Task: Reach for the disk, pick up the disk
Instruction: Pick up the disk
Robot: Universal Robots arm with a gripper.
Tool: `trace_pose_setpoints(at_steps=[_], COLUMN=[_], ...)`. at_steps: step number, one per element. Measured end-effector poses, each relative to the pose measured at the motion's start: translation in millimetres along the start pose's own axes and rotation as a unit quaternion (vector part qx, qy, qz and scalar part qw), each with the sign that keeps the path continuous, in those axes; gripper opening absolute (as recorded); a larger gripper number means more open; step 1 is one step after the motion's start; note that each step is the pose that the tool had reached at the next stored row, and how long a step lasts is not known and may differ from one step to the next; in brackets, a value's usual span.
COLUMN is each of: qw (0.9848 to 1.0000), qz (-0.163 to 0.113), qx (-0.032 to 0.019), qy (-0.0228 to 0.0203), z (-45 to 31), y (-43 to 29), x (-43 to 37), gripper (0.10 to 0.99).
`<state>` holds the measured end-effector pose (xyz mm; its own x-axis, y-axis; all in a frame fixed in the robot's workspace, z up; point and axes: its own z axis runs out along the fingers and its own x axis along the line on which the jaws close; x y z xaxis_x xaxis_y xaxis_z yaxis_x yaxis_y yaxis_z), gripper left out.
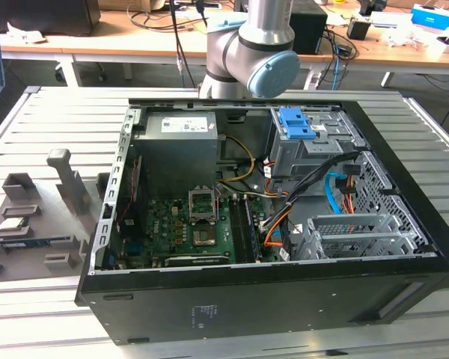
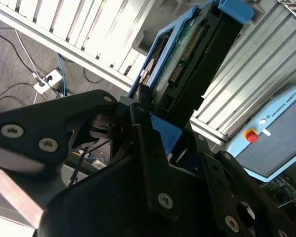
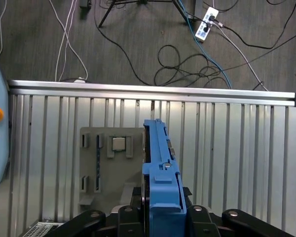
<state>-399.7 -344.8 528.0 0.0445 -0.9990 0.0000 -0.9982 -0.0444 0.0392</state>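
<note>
Gripper (image 3: 160, 207) clamped on the disk (image 3: 160, 163), jaws pressed on its two flat faces. The disk is held on edge, with its blue side rail toward the first wrist camera. In the second wrist view one black finger (image 2: 145, 143) lies along the disk's circuit-board side. Underneath is the ribbed metal table (image 3: 237, 148). A grey fixture plate (image 3: 91, 168) carrying a small chip (image 3: 119, 143) sits just beside the disk, near the table edge. In the exterior view an open computer case (image 1: 284, 299) sits mid-table.

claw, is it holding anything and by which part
The claw holds the disk by one end, clamped across its flat faces; the rest sticks out beyond it.
</note>
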Motion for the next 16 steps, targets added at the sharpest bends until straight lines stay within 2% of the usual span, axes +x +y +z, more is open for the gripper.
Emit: trace_pose_setpoints(at_steps=[8, 16], qw=[1.0, 1.0], qz=[0.0, 0.0], qx=[-0.0001, -0.0001], qy=[0.0007, 0.0013], z=[-0.9, -1.9], y=[-22.3, -49.0], x=[1.0, 2.1], gripper=[0.369, 0.369])
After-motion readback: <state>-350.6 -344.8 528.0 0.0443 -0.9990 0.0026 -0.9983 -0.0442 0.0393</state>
